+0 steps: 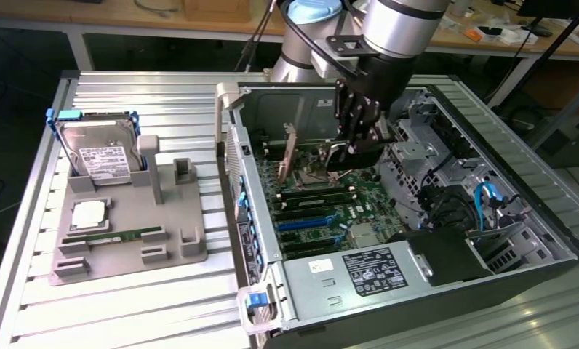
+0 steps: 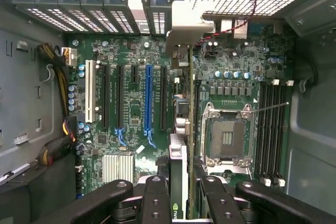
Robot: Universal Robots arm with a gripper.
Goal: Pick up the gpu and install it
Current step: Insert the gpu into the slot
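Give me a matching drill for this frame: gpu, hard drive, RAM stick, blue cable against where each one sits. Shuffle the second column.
Things:
1. gpu
2. hard drive
3. RAM stick
4. blue cable

Places:
A. lying flat on the grey holder, outside the case
B. inside the case, near its wall at the exterior view's right
C. gripped edge-on in the hand, over the motherboard
D. standing upright in the grey holder

Pairs: 1-C; 2-D; 3-A; 4-B
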